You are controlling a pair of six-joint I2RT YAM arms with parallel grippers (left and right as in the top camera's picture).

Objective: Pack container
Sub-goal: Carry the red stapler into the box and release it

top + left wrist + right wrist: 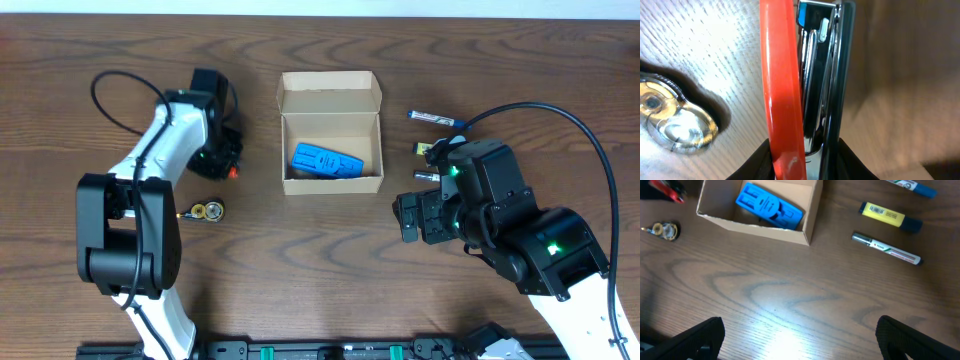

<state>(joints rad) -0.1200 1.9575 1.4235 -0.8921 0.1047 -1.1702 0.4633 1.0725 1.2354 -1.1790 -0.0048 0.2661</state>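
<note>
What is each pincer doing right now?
Left pincer: closed on the stapler.
Right pincer: open, empty.

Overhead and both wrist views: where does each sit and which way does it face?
Overhead: above the table, looking straight down; left arm and right arm flank the open tan cardboard box.
Left wrist: low, facing a red-and-black stapler between its jaws.
Right wrist: raised, tilted down toward the box; open jaws at bottom corners.
Shared: box, in overhead and right wrist.

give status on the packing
Left gripper shut on stapler. Right gripper open, empty. Box open, blue tool inside. Three markers out, right of it.
</note>
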